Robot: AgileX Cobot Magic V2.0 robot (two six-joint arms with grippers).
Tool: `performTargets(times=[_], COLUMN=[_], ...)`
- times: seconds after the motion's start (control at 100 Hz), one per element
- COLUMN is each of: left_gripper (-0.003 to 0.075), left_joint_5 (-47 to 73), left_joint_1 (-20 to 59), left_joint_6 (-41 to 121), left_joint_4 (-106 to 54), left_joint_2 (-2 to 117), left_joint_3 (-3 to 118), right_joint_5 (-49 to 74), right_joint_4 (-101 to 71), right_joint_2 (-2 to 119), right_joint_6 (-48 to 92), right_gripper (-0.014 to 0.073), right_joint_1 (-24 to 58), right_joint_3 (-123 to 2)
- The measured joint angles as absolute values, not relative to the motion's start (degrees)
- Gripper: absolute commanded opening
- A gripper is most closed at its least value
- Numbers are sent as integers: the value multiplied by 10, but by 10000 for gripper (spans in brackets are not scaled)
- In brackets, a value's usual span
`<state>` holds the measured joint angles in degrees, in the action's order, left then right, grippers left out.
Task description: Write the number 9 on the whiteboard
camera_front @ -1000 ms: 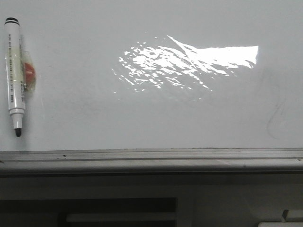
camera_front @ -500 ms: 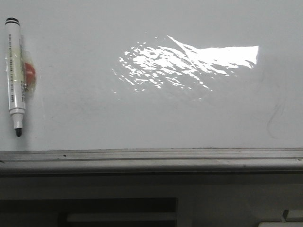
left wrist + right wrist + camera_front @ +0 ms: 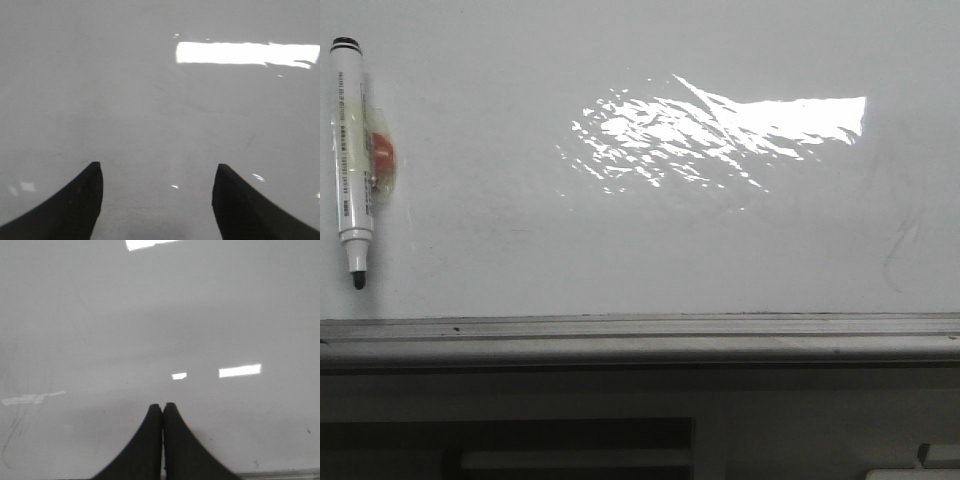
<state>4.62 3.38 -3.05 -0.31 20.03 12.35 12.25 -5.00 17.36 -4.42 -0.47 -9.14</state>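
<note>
We had the whiteboard [image 3: 650,260] filling pretty much the whole front view, glossy with a big glare patch [image 3: 720,135] on it and a grey metal edge strip [image 3: 640,332] along the near side. No black 9 on it that we could see, only a faint grey smudge [image 3: 900,255] over toward the right. A white marker [image 3: 350,160] lay flat on the board's far left, uncapped, black tip toward the edge strip, with a small orange-red thing [image 3: 382,155] touching its side. Neither arm showed in the front view, so we couldn't place the marker relative to either pincer. Our left gripper [image 3: 157,192] hung over bare board with its fingers spread wide, nothing between them. The right gripper [image 3: 163,427] had its fingers pressed together, empty, with the edge strip just beside it.
</note>
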Motion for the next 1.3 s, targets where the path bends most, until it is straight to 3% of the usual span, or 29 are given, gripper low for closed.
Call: performTargets(times=[0.4, 0.57, 1.3], left_gripper=[438, 438, 438], left_joint_5=[42, 10, -168], left_joint_1=[312, 394, 451], left_joint_6=[-37, -38, -38], left_joint_4=[-99, -123, -180], left_joint_2=[228, 282, 520], left_joint_3=[124, 124, 124], right_joint_5=[120, 120, 120], right_joint_4=[-50, -50, -50], right_joint_2=[174, 174, 174], right_joint_6=[-43, -43, -43], right_gripper=[-61, -61, -61], right_joint_1=[-4, -4, -4], right_joint_3=[-89, -89, -89])
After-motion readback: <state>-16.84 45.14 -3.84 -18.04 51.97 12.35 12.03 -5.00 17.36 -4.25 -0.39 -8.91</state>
